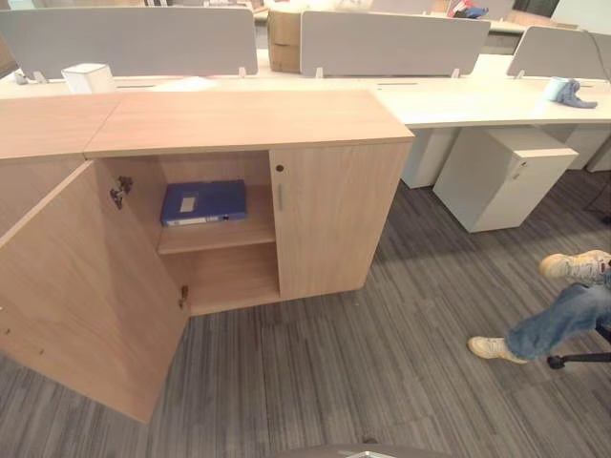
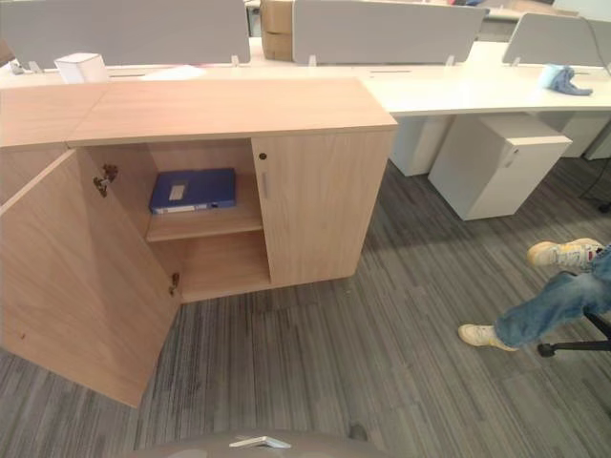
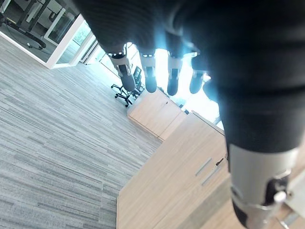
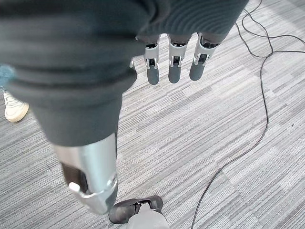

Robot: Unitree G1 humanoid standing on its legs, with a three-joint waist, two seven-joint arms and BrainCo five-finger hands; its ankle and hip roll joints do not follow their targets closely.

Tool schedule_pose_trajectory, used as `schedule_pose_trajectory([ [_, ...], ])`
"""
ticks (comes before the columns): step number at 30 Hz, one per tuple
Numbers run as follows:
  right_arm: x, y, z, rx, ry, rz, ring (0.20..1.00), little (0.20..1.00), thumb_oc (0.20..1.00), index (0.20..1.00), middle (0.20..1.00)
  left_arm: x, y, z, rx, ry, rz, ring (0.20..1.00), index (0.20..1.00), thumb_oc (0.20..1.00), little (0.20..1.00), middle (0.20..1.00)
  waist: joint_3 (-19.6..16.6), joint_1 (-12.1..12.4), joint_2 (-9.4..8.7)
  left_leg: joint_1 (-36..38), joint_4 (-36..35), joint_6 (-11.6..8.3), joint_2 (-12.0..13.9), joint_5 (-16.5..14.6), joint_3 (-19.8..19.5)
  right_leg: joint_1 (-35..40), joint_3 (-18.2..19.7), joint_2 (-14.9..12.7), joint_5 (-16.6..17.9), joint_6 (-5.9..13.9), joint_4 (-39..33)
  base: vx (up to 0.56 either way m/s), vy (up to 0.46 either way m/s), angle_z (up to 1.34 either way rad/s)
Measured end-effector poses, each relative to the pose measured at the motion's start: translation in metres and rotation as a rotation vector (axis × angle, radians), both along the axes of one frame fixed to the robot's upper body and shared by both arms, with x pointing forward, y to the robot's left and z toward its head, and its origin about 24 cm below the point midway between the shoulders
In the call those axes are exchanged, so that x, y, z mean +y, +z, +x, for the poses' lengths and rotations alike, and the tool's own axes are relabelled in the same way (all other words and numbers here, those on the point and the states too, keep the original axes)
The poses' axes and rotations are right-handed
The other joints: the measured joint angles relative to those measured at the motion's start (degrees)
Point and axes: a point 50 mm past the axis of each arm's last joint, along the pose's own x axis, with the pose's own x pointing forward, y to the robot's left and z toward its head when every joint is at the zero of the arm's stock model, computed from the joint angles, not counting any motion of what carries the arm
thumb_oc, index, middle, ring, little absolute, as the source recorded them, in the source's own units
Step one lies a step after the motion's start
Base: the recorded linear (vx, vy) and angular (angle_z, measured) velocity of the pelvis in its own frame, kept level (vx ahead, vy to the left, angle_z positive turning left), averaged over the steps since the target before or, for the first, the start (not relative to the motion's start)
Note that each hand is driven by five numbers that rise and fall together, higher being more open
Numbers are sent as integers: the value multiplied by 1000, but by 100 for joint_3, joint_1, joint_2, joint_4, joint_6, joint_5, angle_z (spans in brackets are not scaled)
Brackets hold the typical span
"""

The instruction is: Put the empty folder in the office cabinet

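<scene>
A blue folder (image 1: 202, 202) lies flat on the upper shelf of the wooden office cabinet (image 1: 248, 119), spine with a white label facing out. The cabinet's left door (image 1: 86, 286) swings wide open; its right door (image 1: 329, 215) is closed. My left hand (image 3: 157, 71) is held out nearly level with relaxed fingers holding nothing, over carpet and a light wooden cabinet. My right hand (image 4: 174, 62) hangs open and empty above the grey carpet.
A person's legs in jeans and pale shoes (image 1: 563, 305) stretch in from the right beside a chair base. White desks with grey dividers (image 1: 391, 43) run behind the cabinet, with a white pedestal (image 1: 501, 176) under one. A white box (image 1: 88, 76) stands on the desk.
</scene>
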Motion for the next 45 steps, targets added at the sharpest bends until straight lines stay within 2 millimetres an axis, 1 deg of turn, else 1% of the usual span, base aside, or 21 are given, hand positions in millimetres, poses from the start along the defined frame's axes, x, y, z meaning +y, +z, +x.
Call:
schedule_pose_trajectory([
  [5, 0, 0, -3, 5, -2, -1, 1000, 1000, 1000, 1000, 1000, 5, 9, 2, 25, -16, 32, 1000, 1000, 1000, 1000, 1000, -45, -54, 39, 0, 0, 1, -2, 0, 17, -12, 13, -1, 0, 0, -1, 8, 4, 0],
  [6, 0, 1, -7, 16, -5, -1, 1000, 1000, 1000, 1000, 1000, 5, 11, 8, 15, -27, 36, 1000, 1000, 1000, 1000, 1000, -82, -49, 59, -4, 0, -1, -2, -1, 18, -17, 17, -1, -1, 1, -1, 0, 0, 0],
  [9, 0, 1, -12, 26, -8, -1, 1000, 1000, 1000, 1000, 1000, 4, 15, 17, 25, -61, 52, 1000, 1000, 1000, 1000, 1000, -171, -80, 70, -14, 0, -2, -2, -2, 40, -69, 32, 0, -8, 15, -4, 10, 9, -4],
  [10, 0, 2, -14, 30, -10, -1, 1000, 1000, 1000, 1000, 1000, 2, 16, 25, 28, -84, 56, 1000, 1000, 1000, 1000, 1000, -182, -78, 63, -26, -1, -10, -5, -6, 48, -83, 38, -4, -12, 23, -4, 4, 8, -3],
  [15, -1, 2, -17, 35, -13, -3, 1000, 1000, 1000, 1000, 1000, -7, 16, 47, 44, -169, 69, 1000, 1000, 1000, 1000, 1000, -211, -179, 33, -60, -1, -14, -6, 7, 100, -131, 102, 4, 14, 24, -3, 4, 0, -5],
  [17, -1, 2, -17, 28, -35, -6, 1000, 1000, 1000, 1000, 1000, -13, 16, 55, 43, -211, 77, 1000, 1000, 1000, 1000, 1000, -219, -225, 20, -63, -1, -12, -8, 8, 162, -175, 170, 12, 34, 18, -3, 6, -6, -13],
  [18, -1, 3, -22, 30, -64, -9, 1000, 1000, 1000, 1000, 1000, -14, 17, 60, 28, -198, 77, 1000, 1000, 1000, 1000, 1000, -223, -224, 13, -72, -1, -10, -11, 11, 179, -187, 189, 11, 58, 9, -2, -1, -4, -7],
  [20, 0, 4, -29, 41, -88, -12, 1000, 1000, 1000, 1000, 1000, -16, 17, 64, 23, -211, 81, 1000, 1000, 1000, 1000, 1000, -223, -215, 4, -69, 0, -8, -15, 11, 191, -193, 208, 11, 69, 2, 0, 1, 0, -2],
  [25, -1, 5, -31, 44, -91, -13, 1000, 1000, 1000, 1000, 1000, -23, 15, 73, -8, -230, 78, 1000, 1000, 1000, 1000, 1000, -219, -209, 3, -50, 0, -11, -24, 7, 223, -198, 244, 6, 65, 42, -6, 0, -3, -1],
  [29, -1, 5, -34, 50, -94, -14, 1000, 1000, 1000, 1000, 1000, -37, 8, 85, -77, -233, 52, 1000, 1000, 1000, 1000, 1000, -200, -193, -7, -13, -1, -29, -29, -5, 246, -201, 296, 3, 63, 48, -28, 0, 0, 0],
  [31, -1, 6, -36, 57, -97, -14, 1000, 1000, 1000, 1000, 1000, -49, 1, 93, -135, -249, 10, 1000, 1000, 1000, 1000, 1000, -186, -177, -6, -14, 0, -18, -49, 12, 234, -200, 329, -9, 63, 50, -30, 2, -23, 8],
  [32, 0, 6, -39, 61, -107, -12, 1000, 1000, 1000, 1000, 1000, -62, -2, 102, -219, -255, -30, 1000, 1000, 1000, 1000, 1000, -189, -144, -3, -27, 0, -10, -65, 43, 210, -198, 344, -19, 62, 51, -31, -1, -19, 15],
  [35, 1, 6, -41, 62, -129, -12, 1000, 1000, 1000, 1000, 1000, -84, 1, 119, -398, -286, -98, 1000, 1000, 1000, 1000, 1000, -208, -88, -11, -111, 0, 1, -97, 96, 161, -229, 367, -47, 52, 64, -34, -6, -12, 15],
  [37, 1, 6, -39, 56, -127, -10, 1000, 1000, 1000, 1000, 1000, -112, -1, 133, -545, -328, -195, 1000, 1000, 1000, 1000, 1000, -215, -32, -25, -187, 0, 23, -103, 118, 167, -320, 481, -40, 36, 85, -35, -18, -14, 6],
  [39, 1, 5, -39, 58, -133, -8, 1000, 1000, 1000, 1000, 1000, -141, 4, 144, -680, -406, -279, 1000, 1000, 1000, 1000, 1000, -219, -18, -37, -261, 0, 40, -120, 138, 164, -348, 512, -57, -19, 153, -36, -7, -13, 12],
  [40, 1, 5, -36, 49, -129, -8, 1000, 1000, 1000, 1000, 1000, -165, 1, 150, -701, -496, -345, 1000, 1000, 1000, 1000, 1000, -220, -23, -46, -304, 0, 40, -132, 138, 166, -393, 557, -59, -61, 207, -37, -11, -16, 4],
  [41, 1, 4, -32, 43, -121, -7, 1000, 1000, 1000, 1000, 1000, -183, 0, 155, -723, -556, -408, 1000, 1000, 1000, 1000, 1000, -215, -26, -54, -352, 0, 41, -138, 137, 167, -453, 602, -56, -126, 282, -39, -14, -13, -7],
  [42, 1, 3, -27, 32, -117, -6, 1000, 1000, 1000, 1000, 1000, -196, -2, 158, -731, -591, -454, 1000, 1000, 1000, 1000, 1000, -206, -37, -41, -417, 0, 50, -128, 132, 162, -529, 633, -50, -275, 470, -41, -6, -16, -24],
  [43, 0, 2, -11, -4, -111, -6, 1000, 1000, 1000, 1000, 1000, -219, -9, 161, -733, -643, -530, 1000, 1000, 1000, 1000, 1000, -152, -44, 137, -569, -2, 119, 38, 138, 188, -613, 603, 60, -407, 614, 56, -7, -20, -28],
  [44, 2, 0, -1, -28, -117, 2, 1000, 1000, 1000, 1000, 1000, -230, -7, 163, -747, -687, -570, 1000, 1000, 1000, 1000, 1000, -86, -72, 217, -576, -2, 123, 178, 201, 214, -759, 621, 188, -343, 434, 544, -1, -25, -18],
  [45, 6, -2, -1, -27, -133, 14, 1000, 1000, 1000, 1000, 1000, -239, -6, 165, -741, -731, -596, 1000, 1000, 1000, 1000, 1000, -34, -118, 138, -592, -2, 111, 212, 166, 180, -824, 620, 254, -408, 371, 959, 3, -17, 27],
])
